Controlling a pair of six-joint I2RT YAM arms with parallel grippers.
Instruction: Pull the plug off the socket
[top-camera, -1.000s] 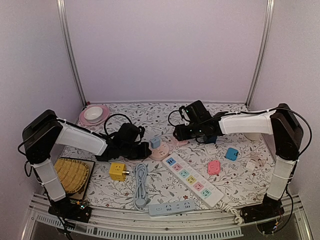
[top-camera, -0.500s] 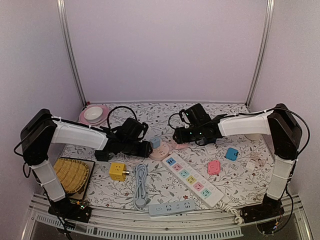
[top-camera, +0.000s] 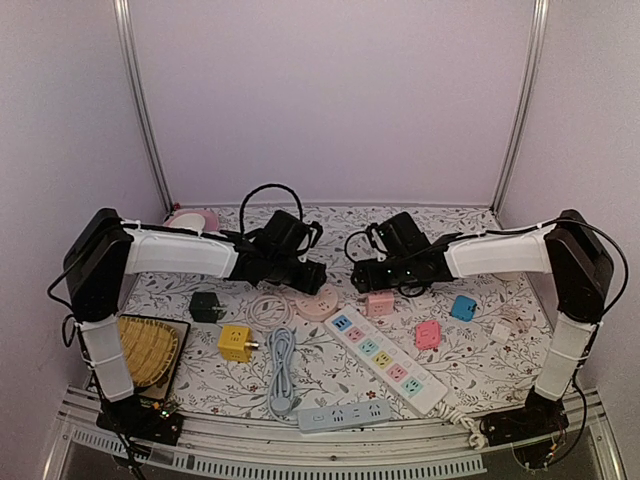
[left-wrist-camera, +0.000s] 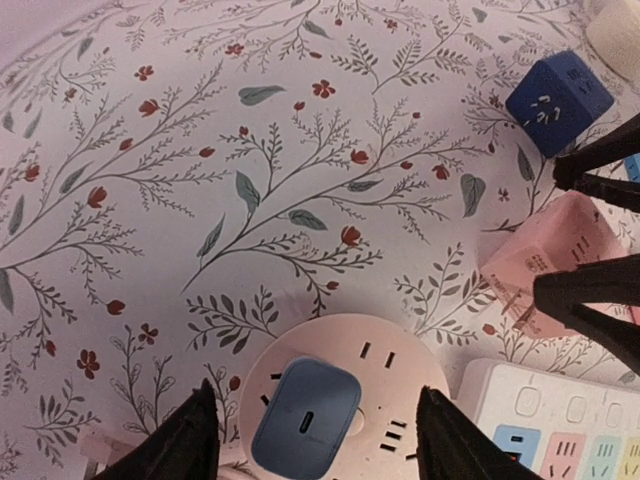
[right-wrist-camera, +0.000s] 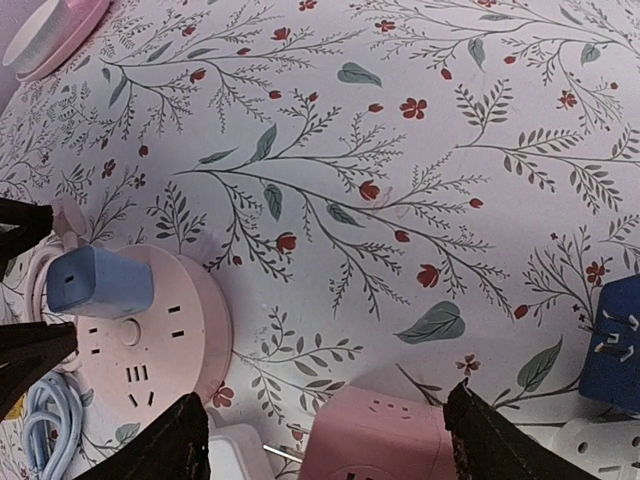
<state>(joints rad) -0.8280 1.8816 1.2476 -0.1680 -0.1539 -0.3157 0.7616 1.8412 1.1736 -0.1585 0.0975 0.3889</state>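
Observation:
A round pink socket (left-wrist-camera: 400, 385) lies on the flowered cloth with a blue plug (left-wrist-camera: 305, 410) seated in its left half. My left gripper (left-wrist-camera: 315, 440) hangs open above it, one finger on each side of the plug and touching nothing. From the top the socket (top-camera: 320, 303) shows just below that left gripper (top-camera: 308, 278). The socket (right-wrist-camera: 150, 335) and plug (right-wrist-camera: 98, 282) sit at the left of the right wrist view. My right gripper (right-wrist-camera: 325, 445) is open, with a pink cube socket (right-wrist-camera: 390, 435) resting on the cloth beneath its fingers.
A dark green cube (top-camera: 207, 306), a yellow cube (top-camera: 235, 341), a white cable coil (top-camera: 265, 308) and a basket (top-camera: 145, 348) lie left. A white power strip (top-camera: 385, 360), light blue strip (top-camera: 345, 415), dark blue cube (right-wrist-camera: 612, 345) and pink adapter (top-camera: 428, 334) lie right.
My left gripper opened, left the dark green cube on the cloth and rose over the round socket. My right gripper opened wider and the pink cube now rests on the cloth.

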